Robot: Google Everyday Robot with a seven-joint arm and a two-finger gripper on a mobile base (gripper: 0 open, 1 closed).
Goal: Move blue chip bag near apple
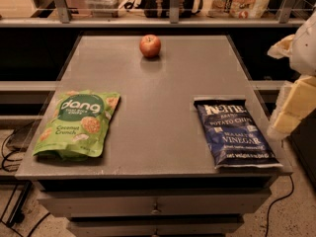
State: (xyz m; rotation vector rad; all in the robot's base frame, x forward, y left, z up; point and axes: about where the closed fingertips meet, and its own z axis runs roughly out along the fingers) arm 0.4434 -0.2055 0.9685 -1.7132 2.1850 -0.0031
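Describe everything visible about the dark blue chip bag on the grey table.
The dark navy glossy rectangular chip bag bears white "Kettle" and "Vinegar" lettering, with crimped ends. It looks sealed, lying flat, face up, at the front right corner of the grey table, touching only the tabletop. The pale end effector hangs to its right, apart from it.
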